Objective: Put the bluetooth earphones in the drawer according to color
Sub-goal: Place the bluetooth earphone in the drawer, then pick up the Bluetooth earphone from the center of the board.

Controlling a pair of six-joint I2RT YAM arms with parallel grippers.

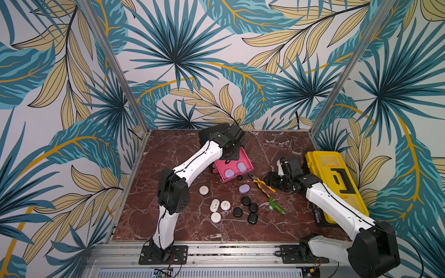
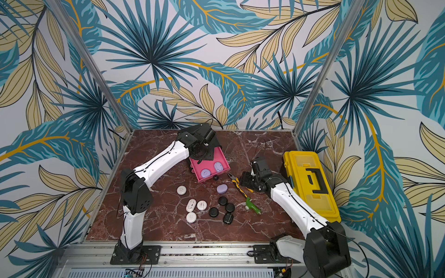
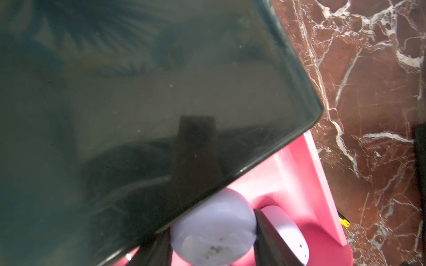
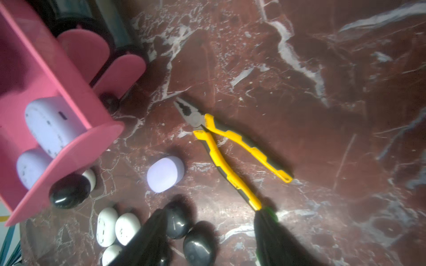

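Observation:
The pink drawer [image 1: 247, 157] stands pulled out of its black cabinet [image 3: 138, 92], most of which my left wrist hides in both top views. Two lilac earphones [image 1: 229, 172] lie in it. My left gripper [image 3: 213, 230] is over the drawer, shut on a third lilac earphone [image 3: 214, 221]. One more lilac earphone [image 1: 245, 189] lies on the table in front of the drawer. Several white earphones [image 1: 214, 205] and several black ones [image 1: 245, 200] are grouped nearer the front. My right gripper [image 4: 209, 232] hangs open and empty above the table by the pliers.
Yellow-handled pliers [image 1: 263, 185] and a green plastic tool [image 1: 275, 204] lie right of the earphones. A yellow toolbox [image 1: 334, 183] stands along the right edge behind my right arm. The drawer's black knob [image 1: 239, 177] points toward the loose cases.

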